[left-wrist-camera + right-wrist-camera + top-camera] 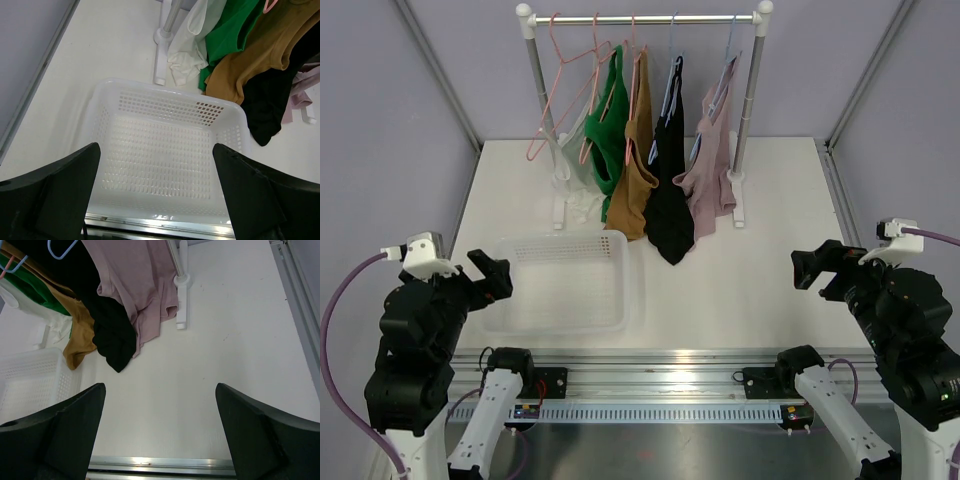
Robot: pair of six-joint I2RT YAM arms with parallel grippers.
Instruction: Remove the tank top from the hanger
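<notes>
Far centre of the white tabletop point(740, 300): a metal garment rail with white end caps point(640, 18), running left to right on two uprights.

Five tank tops hang from thin hangers along the rail. From left to right they are a white tank top point(576, 165), a green tank top point(610, 120), a mustard-tan tank top point(638, 165), a black tank top point(670, 195) and a dusty-pink tank top point(712, 170). Each has its long axis vertical, with straps up at the hanger and hem pointing down to the table. They are packed close and overlap one another. The white one's lower end lies bunched on the table by the left upright's foot. The black one hangs lowest; whether its hem touches the table cannot be told.

One bare pink wire hanger point(548, 105) sits at the left end of the rail, tilted.

A white perforated plastic basket point(560, 243) stands near-left of the rack, with its far rim just beside the mustard hem.

The left gripper point(494, 277) is over the basket's left side, jaws spread wide and holding nothing. The right gripper point(814, 272) is near right, well apart from the garments, jaws likewise spread and holding nothing.
</notes>
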